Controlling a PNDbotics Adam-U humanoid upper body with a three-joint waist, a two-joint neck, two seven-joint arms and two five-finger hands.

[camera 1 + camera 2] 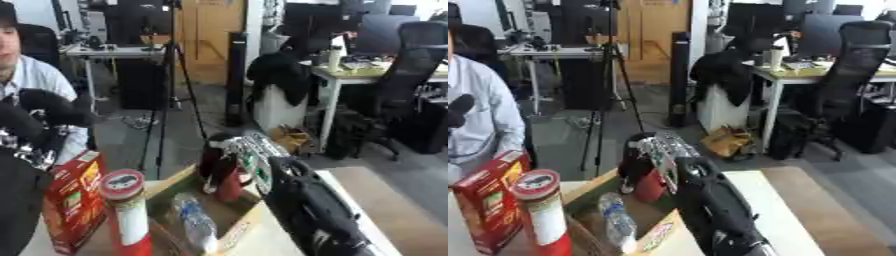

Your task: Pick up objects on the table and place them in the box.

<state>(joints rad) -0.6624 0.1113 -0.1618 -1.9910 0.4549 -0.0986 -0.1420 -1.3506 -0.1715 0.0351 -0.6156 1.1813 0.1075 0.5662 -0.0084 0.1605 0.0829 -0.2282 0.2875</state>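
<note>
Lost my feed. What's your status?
Right hand shut on red object, over cardboard box. Water bottle already inside. Left hand unclear.

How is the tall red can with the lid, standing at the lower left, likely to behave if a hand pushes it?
The tall red can stands upright, narrow for its height, so a push near its lid would probably tip it. Being round, it would likely roll once down. The red carton close on its left might stop a fall that way.
</note>
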